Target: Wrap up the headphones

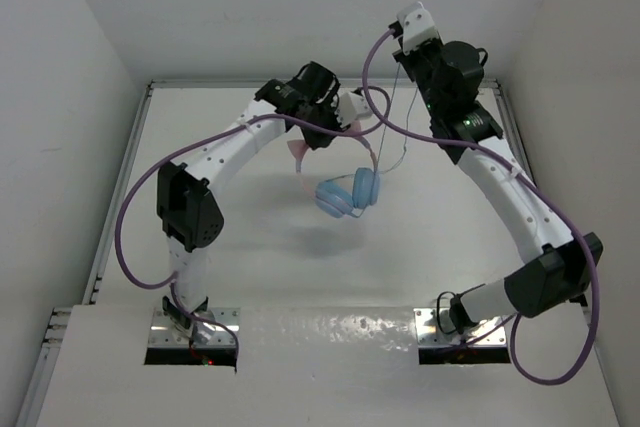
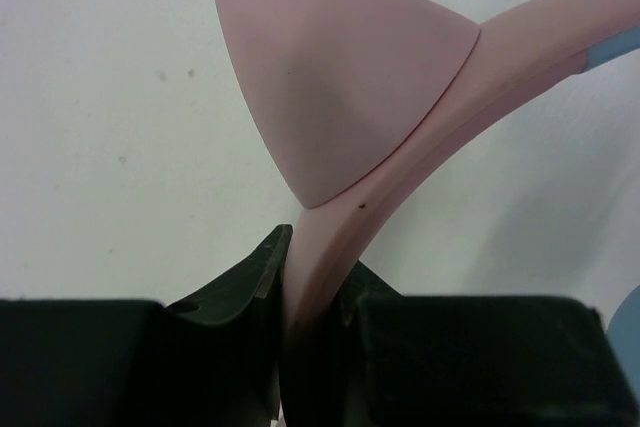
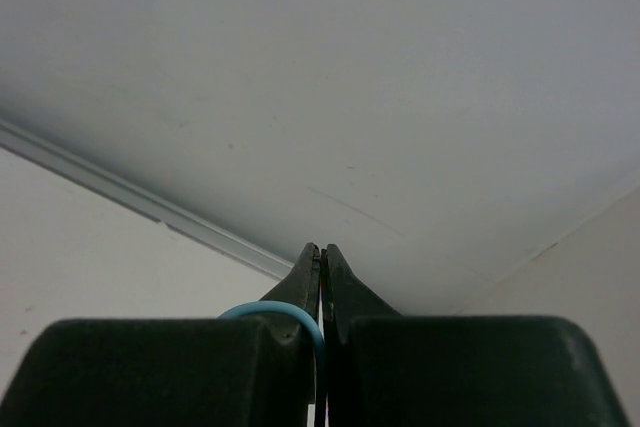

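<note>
The headphones hang in the air above the table, with their light blue ear cups lowest. My left gripper is shut on the pink headband just below a pink cat ear; the band is pinched between the jaws. My right gripper is raised high at the back right and shut on the thin teal-blue cable, which loops out beside its closed jaws. The cable runs down from it to the ear cups.
Thick purple robot cables cross near the headphones between the two arms. White walls enclose the table on the left, back and right. A metal rail runs along the table's far edge.
</note>
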`<action>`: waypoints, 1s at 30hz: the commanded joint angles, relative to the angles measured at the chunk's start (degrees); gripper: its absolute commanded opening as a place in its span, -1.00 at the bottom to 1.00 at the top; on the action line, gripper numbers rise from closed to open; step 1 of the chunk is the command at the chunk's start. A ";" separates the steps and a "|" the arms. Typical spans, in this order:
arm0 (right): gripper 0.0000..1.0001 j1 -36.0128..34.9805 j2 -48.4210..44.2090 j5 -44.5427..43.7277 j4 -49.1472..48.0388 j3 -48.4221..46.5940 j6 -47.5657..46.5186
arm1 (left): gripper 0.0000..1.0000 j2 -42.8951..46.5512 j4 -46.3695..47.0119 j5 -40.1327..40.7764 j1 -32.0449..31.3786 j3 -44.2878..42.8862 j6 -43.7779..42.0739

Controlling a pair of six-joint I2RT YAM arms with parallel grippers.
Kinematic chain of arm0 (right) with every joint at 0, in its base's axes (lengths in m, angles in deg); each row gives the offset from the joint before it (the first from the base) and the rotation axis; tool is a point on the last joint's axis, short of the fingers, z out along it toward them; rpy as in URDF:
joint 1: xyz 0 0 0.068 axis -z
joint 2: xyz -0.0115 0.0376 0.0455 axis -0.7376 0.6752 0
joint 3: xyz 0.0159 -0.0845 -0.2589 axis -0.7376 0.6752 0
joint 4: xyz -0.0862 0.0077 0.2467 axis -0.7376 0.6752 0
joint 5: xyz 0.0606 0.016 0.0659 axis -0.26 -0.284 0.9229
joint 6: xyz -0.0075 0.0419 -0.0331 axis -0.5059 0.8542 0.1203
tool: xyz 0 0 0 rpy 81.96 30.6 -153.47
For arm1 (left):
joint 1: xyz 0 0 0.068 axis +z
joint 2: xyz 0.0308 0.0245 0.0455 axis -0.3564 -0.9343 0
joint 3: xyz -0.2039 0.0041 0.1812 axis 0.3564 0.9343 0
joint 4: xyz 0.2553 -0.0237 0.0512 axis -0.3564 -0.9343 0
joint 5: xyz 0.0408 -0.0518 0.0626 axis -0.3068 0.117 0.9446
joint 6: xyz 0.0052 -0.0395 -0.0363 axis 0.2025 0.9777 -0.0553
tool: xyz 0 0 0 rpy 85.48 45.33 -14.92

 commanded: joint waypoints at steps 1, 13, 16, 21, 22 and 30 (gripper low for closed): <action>-1.00 0.84 3.27 0.38 -2.12 -5.09 6.74 | -1.00 4.22 -0.60 -5.36 -3.44 -2.66 0.20; -1.00 4.98 6.27 4.32 -1.59 -0.28 26.60 | -1.00 4.49 1.24 -13.04 -3.27 -4.69 7.59; -1.00 4.89 3.98 5.92 -4.23 1.31 29.87 | -1.00 4.05 1.77 -14.26 -3.09 -4.24 8.29; -1.00 4.97 1.78 6.01 -4.32 2.11 29.53 | -1.00 3.87 0.56 -18.46 -3.09 -5.38 7.61; -1.00 4.98 1.95 5.22 -4.15 2.02 28.74 | -1.00 3.87 -0.33 -19.96 -3.09 -5.91 6.81; -1.00 5.24 4.25 4.58 2.71 0.88 28.29 | -1.00 4.57 1.83 -17.64 -3.09 -8.73 11.18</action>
